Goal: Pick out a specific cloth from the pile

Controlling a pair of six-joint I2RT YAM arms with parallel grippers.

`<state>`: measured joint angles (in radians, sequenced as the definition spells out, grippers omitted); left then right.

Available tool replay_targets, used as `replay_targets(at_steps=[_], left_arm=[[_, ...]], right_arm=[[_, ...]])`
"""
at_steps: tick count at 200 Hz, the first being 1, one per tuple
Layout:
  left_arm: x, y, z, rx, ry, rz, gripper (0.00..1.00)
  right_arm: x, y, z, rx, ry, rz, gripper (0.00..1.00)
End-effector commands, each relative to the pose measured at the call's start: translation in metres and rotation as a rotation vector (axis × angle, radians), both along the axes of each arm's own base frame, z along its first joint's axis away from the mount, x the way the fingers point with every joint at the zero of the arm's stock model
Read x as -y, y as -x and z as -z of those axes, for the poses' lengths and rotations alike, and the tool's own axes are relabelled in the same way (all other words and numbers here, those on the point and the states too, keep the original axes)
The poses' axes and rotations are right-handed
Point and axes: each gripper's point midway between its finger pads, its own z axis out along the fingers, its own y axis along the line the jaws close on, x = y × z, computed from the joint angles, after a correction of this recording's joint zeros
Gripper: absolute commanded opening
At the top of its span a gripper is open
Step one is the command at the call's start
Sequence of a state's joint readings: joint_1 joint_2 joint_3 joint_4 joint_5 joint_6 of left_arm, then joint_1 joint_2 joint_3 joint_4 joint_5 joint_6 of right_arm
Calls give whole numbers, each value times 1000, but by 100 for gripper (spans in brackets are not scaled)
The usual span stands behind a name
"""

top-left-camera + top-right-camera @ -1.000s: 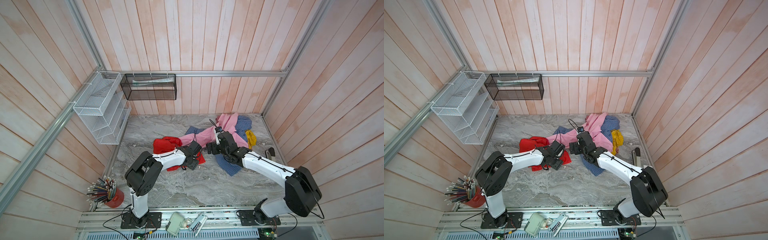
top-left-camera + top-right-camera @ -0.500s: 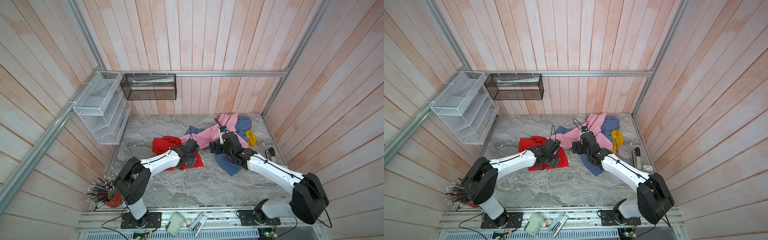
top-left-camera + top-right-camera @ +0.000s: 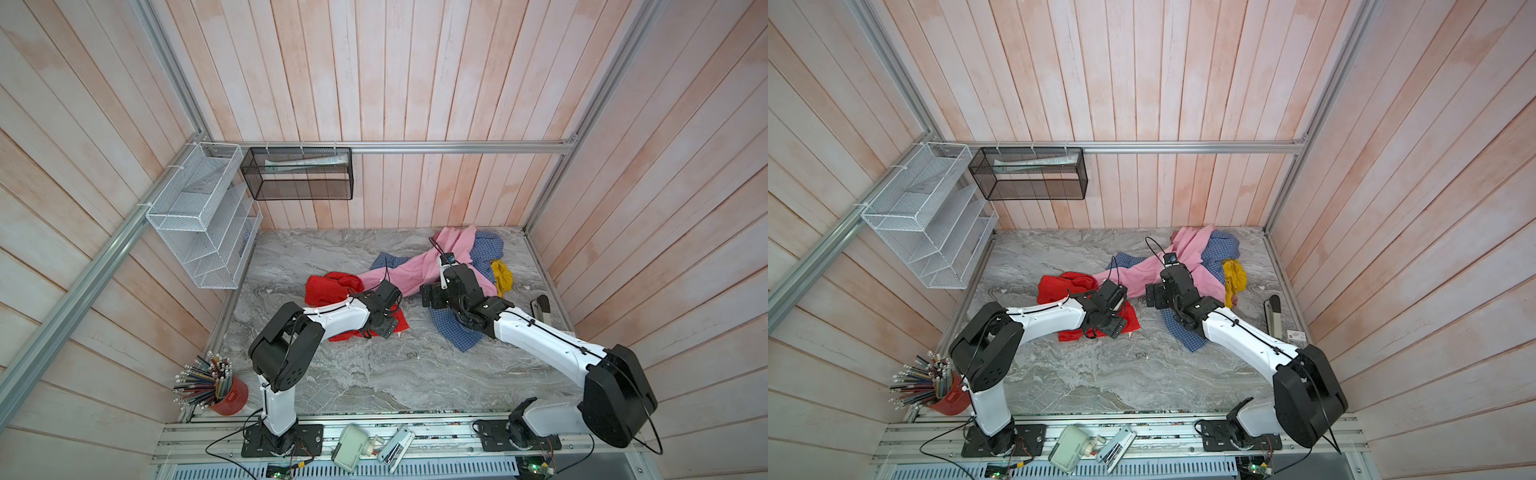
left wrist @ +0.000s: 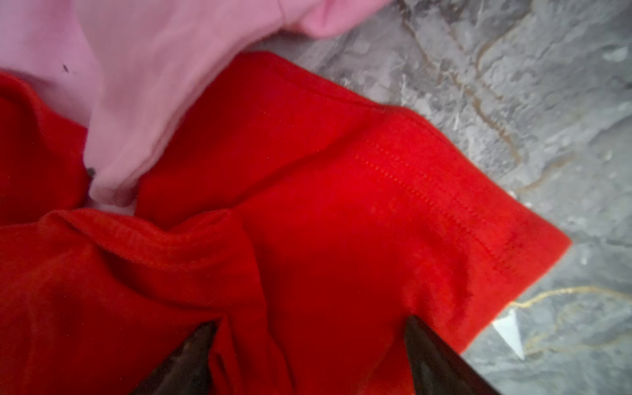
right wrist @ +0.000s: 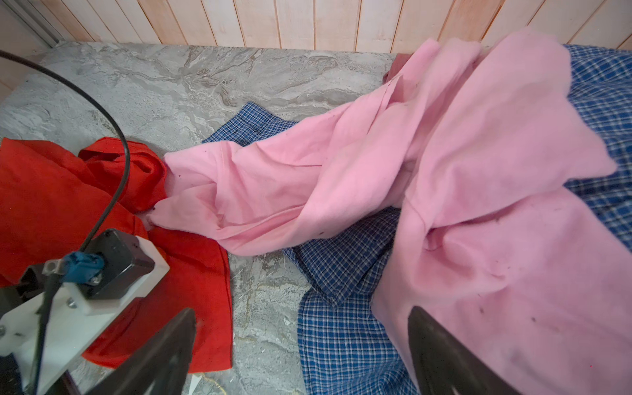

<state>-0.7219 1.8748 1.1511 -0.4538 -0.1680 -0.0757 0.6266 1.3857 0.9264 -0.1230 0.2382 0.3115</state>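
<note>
Left wrist view: left claw [image 4: 311,325] spread wide over the cloth [image 4: 342,188], contact unclear, nothing clamped; right wrist view: right claw [image 5: 301,313] likewise agape above the pile [image 5: 444,171].

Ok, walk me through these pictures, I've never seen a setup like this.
A left arm and a right arm, both white robots, stand at the edge of a marble table. Two pictures look down from above; the other two come from a camera on each arm's wrist. On the table lie a red cloth, a pink garment, a blue checked shirt and a yellow garment. The left tool hangs open over the red cloth, the right tool open near the pink garment. Neither holds anything.
</note>
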Motion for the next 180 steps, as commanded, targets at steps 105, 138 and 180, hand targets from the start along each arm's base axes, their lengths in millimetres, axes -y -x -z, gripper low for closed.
replay_targets(at_steps=[105,138,180], left_arm=[[-54,13,-8,-103,78,-157,0],[-60,-14,-77,85,116,-181,0],[-94,-35,-171,310,145,-254,0]], right_arm=[[3,-7,-2,0,7,31,97],[0,-10,-5,10,-3,27,97],[0,-10,-10,30,-25,32,97]])
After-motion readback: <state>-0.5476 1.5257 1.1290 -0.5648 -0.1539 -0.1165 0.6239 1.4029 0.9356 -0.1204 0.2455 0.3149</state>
